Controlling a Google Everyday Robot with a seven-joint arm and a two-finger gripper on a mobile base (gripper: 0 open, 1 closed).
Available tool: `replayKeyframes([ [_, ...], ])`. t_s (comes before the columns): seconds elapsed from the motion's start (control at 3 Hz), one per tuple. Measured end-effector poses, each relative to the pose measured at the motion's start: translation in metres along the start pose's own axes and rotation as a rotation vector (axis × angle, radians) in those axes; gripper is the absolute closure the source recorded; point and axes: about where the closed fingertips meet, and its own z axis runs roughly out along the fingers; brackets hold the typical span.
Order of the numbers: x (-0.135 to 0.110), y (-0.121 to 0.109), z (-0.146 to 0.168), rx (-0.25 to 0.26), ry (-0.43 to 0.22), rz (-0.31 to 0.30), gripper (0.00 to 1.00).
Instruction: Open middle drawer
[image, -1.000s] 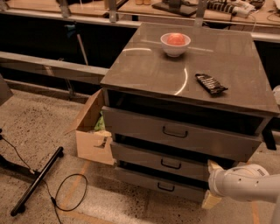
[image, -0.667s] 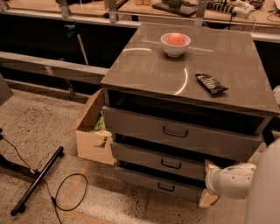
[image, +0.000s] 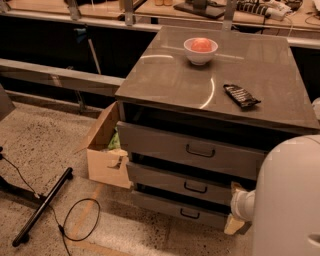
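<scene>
White arm (image: 287, 200) occupies the 4 o'clock corner, its claw (image: 234, 207) pointing toward 9 o'clock.

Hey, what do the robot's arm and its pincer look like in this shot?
The arm is a bulky, smooth white shell narrowing to a white cylindrical wrist. The pincer, low by the right end of the middle drawer, has two tan wedge-shaped fingers. No cables or markings show.

centre: we find the middle drawer (image: 187, 184) under the top drawer (image: 165, 144) | cabinet top (image: 170, 80): bowl (image: 200, 50) behind, packet (image: 241, 95) right | box (image: 105, 155) left of cabinet | gripper (image: 234, 206) lower right, at the drawers' right end
</scene>
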Motion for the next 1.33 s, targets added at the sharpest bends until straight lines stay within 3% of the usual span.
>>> replayKeyframes([
  [1.33, -0.0083, 0.0002, 0.0076, -0.017, 0.004, -0.013, 0.93],
])
